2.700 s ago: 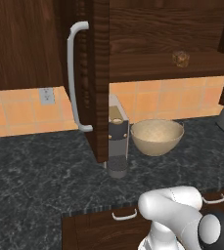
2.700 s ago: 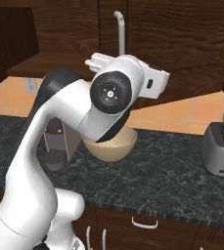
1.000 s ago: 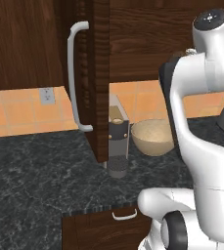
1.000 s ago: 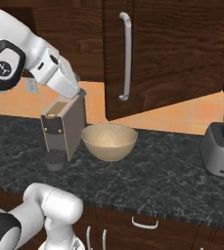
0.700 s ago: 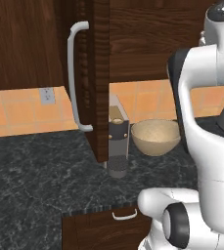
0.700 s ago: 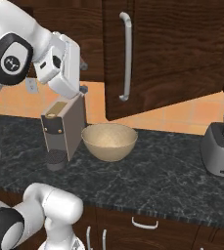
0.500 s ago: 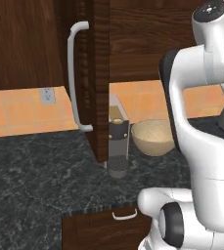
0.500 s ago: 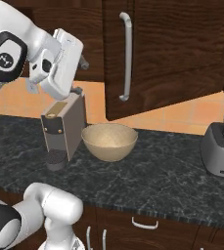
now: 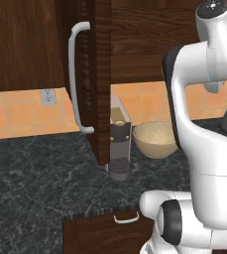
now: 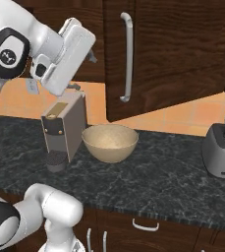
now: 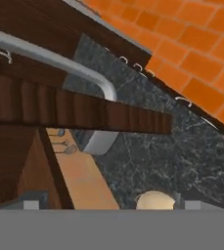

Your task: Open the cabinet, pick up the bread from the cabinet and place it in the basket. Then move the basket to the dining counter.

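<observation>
Since 0.5 s ago the hand has tilted further toward the cabinet (image 10: 182, 54); base unmoved. Arm reared high, gripper (image 10: 90, 55) up left of the open door, near its curved bar handle (image 10: 127, 56). Can't tell finger spacing. No readable writing anywhere. Basket (image 10: 109, 142): tan bowl, speckled inside, on the black granite counter (image 10: 148, 182) just right of the coffee machine (image 10: 63, 129). Toaster (image 10: 223, 151) far right.

Granite counter (image 10: 148, 172); basket (image 10: 109, 142), coffee machine (image 10: 64, 129), toaster (image 10: 222, 150).
</observation>
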Motion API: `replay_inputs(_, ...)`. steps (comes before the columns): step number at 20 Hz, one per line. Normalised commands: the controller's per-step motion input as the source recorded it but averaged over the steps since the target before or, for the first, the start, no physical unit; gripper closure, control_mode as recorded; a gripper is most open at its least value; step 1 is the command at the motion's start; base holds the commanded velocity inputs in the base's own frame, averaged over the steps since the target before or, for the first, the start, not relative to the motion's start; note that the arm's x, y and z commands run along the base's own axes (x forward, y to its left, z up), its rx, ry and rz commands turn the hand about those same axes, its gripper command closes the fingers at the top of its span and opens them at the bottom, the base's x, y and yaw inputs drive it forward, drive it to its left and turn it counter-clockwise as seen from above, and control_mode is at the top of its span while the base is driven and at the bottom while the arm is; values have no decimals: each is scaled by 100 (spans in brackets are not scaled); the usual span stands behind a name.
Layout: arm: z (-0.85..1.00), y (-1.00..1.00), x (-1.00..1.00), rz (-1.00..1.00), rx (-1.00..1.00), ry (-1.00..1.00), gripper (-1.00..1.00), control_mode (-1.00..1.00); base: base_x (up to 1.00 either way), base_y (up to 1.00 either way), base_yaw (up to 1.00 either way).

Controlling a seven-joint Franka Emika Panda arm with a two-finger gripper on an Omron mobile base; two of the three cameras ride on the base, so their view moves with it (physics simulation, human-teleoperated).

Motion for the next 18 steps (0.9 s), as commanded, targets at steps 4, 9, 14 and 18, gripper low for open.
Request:
replay_inputs(4,-34,-15,15,-44,3,-54,-100,-100,0,0,0)
replay_inputs(9,-20,-25,8,-41,0,-33,-100,-100,0,0,0)
replay_inputs(14,-7,-23,-3,-41,0,-5,-100,-100,0,0,0)
replay_inputs(18,0,-58,4,-41,0,-14,-100,-100,0,0,0)
